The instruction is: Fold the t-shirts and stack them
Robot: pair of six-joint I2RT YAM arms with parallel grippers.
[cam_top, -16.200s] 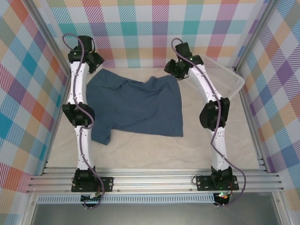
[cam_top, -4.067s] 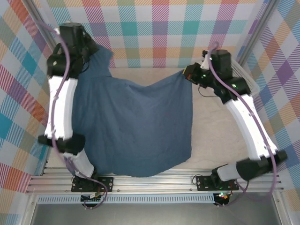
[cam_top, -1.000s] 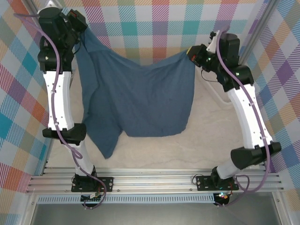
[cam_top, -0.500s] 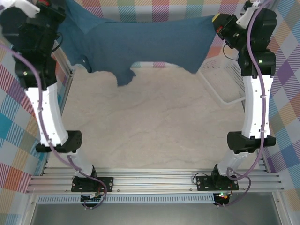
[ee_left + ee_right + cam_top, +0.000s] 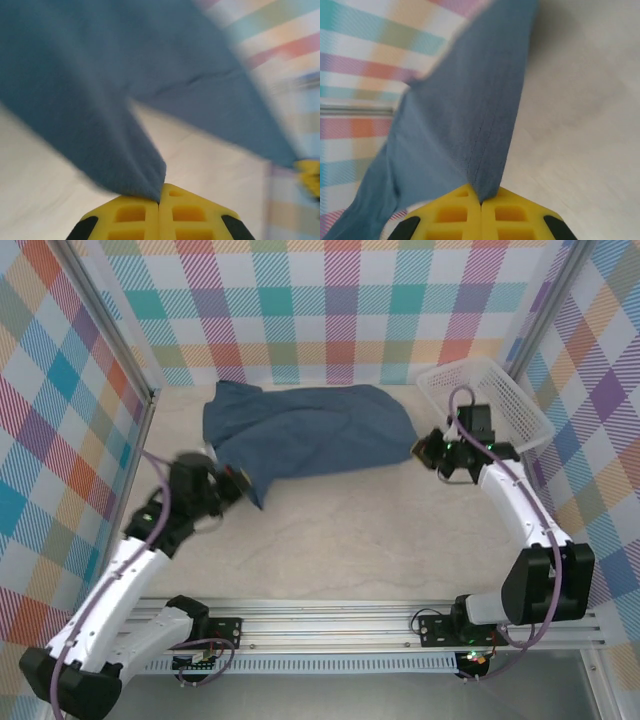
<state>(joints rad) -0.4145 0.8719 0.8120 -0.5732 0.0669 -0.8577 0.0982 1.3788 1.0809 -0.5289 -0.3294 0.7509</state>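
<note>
Seen from above, the slate-blue t-shirt (image 5: 300,428) is held up over the upper middle of the counter (image 5: 350,535). The left jaws are clenched on its lower-left corner, and the right jaws are clamped on its right edge, near the white mesh basket (image 5: 505,400) at upper right. At the left wrist, yellow jaws pinch a tapering point of the t-shirt (image 5: 100,100) at bottom centre. At the right wrist, closed jaws grip a stitched edge of the t-shirt (image 5: 475,125) that runs toward the top of the frame.
</note>
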